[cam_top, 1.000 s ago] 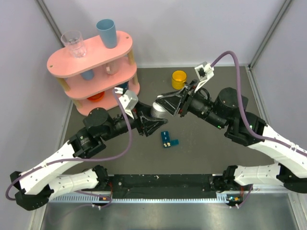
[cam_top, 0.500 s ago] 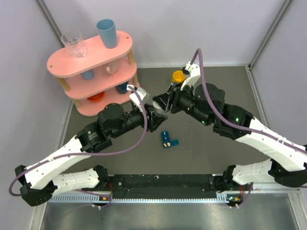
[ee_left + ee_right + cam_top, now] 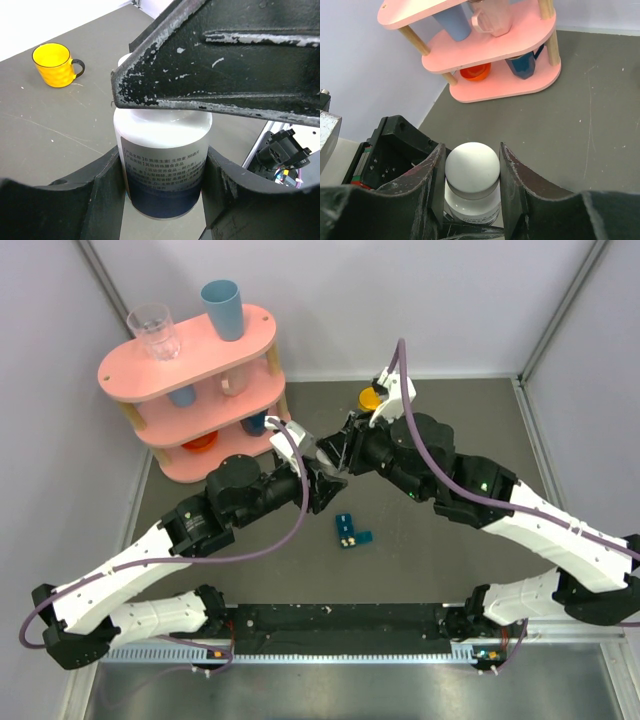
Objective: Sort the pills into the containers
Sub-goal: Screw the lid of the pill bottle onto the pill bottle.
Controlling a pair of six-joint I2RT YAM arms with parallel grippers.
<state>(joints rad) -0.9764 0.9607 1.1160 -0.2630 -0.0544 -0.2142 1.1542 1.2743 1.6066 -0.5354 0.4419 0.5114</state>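
Observation:
A white capped bottle (image 3: 162, 165) with a printed label hangs above the table between both arms. My left gripper (image 3: 162, 172) is shut on its body, one finger pressing each side. My right gripper (image 3: 472, 175) comes from above and is shut on the bottle's round white cap (image 3: 472, 166). In the top view the two grippers meet at mid-table, left (image 3: 322, 483) and right (image 3: 340, 452). The dark-teal pill box, the containers (image 3: 352, 532), lies on the table just in front of them, untouched. Pills show in its open end.
A yellow mug (image 3: 372, 398) stands at the back, behind the right wrist. A pink three-tier shelf (image 3: 250, 338) with cups, a clear glass (image 3: 153, 330) and a blue cup (image 3: 222, 308) fills the back left. Walls close in both sides.
My right gripper came down a little, still shut on the bottle's cap. My left arm carried the bottle a little lower. Little has moved in the last half second.

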